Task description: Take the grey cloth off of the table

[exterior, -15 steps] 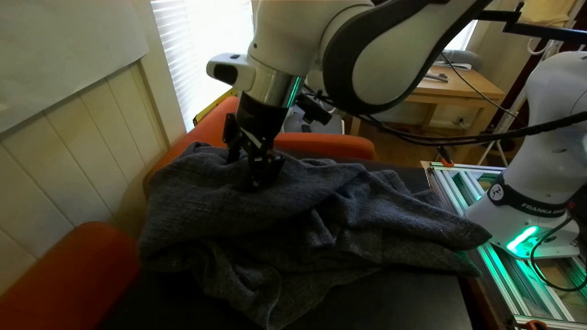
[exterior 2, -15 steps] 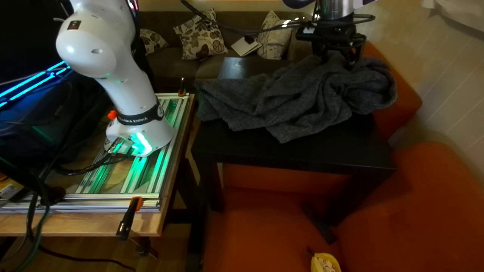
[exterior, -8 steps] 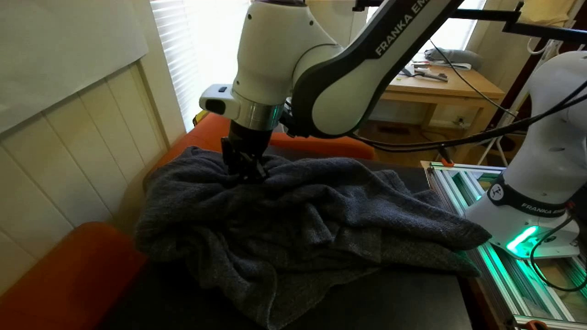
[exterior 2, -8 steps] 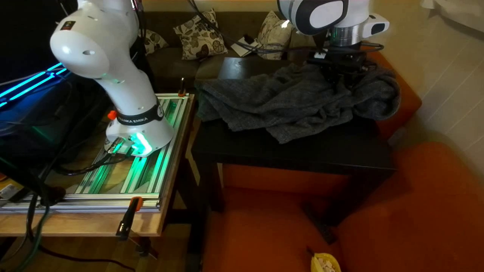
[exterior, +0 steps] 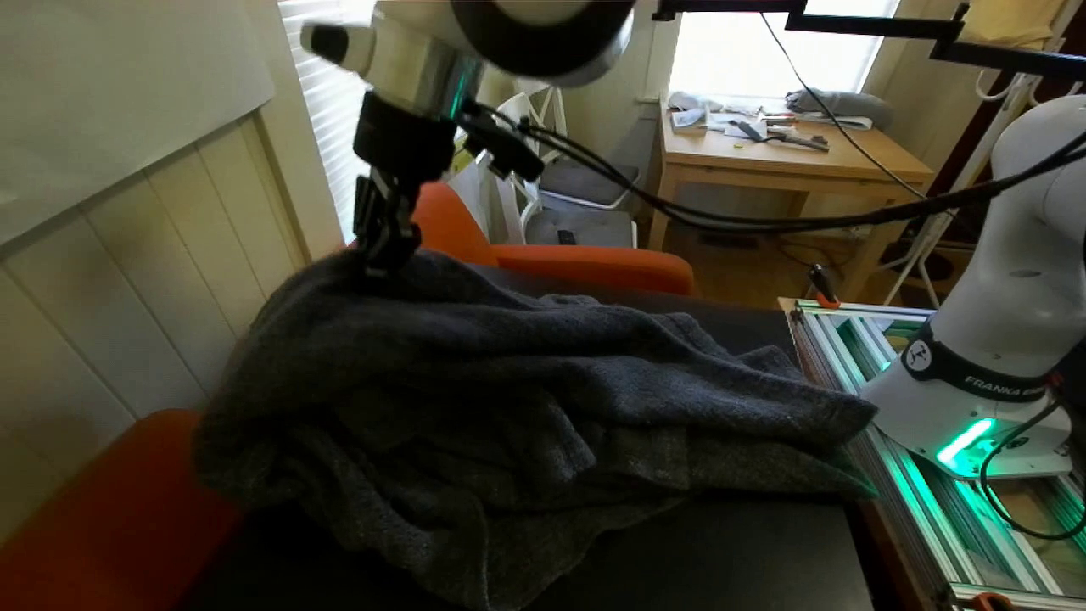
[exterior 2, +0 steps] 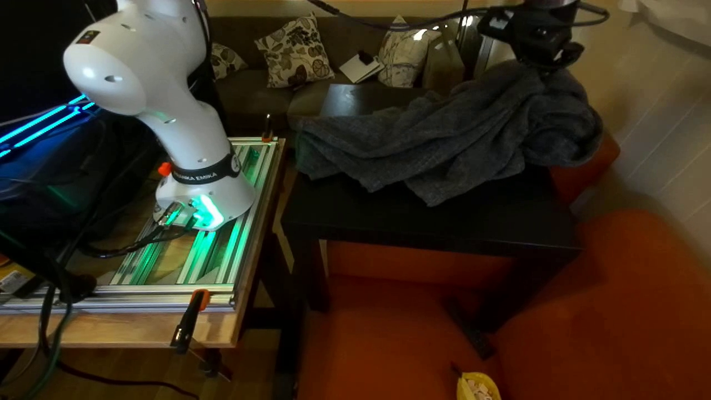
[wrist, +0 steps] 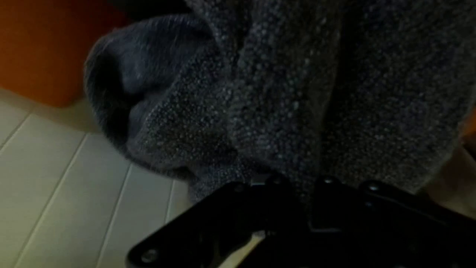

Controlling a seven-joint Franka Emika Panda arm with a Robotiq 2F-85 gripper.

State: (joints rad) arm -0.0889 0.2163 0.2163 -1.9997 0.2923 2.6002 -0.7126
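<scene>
Gripper [wrist: 302,189] grasping: black fingers [wrist: 260,203] pinch a fold of the grey cloth [exterior 2: 444,141], fabric bunched between the tips. Bulk trails below and behind the fingers toward the robot base [exterior 2: 205,194], lying across the black table [exterior 2: 494,214]. A rolled bundle below the fingers juts past the tabletop's end, over the orange sofa [exterior 2: 639,289].

Risks, my reading: a single fold carries a heavy spread; drag from the trailing part could peel it loose. Too low a lift would likely leave the tail on the tabletop.

Edges: panelled wall [exterior: 93,314] close beyond the fingers, little reach that way. Far corner of cloth ends just beside the aluminium frame [exterior 2: 139,300]; contact unclear. Most room probably upward.
</scene>
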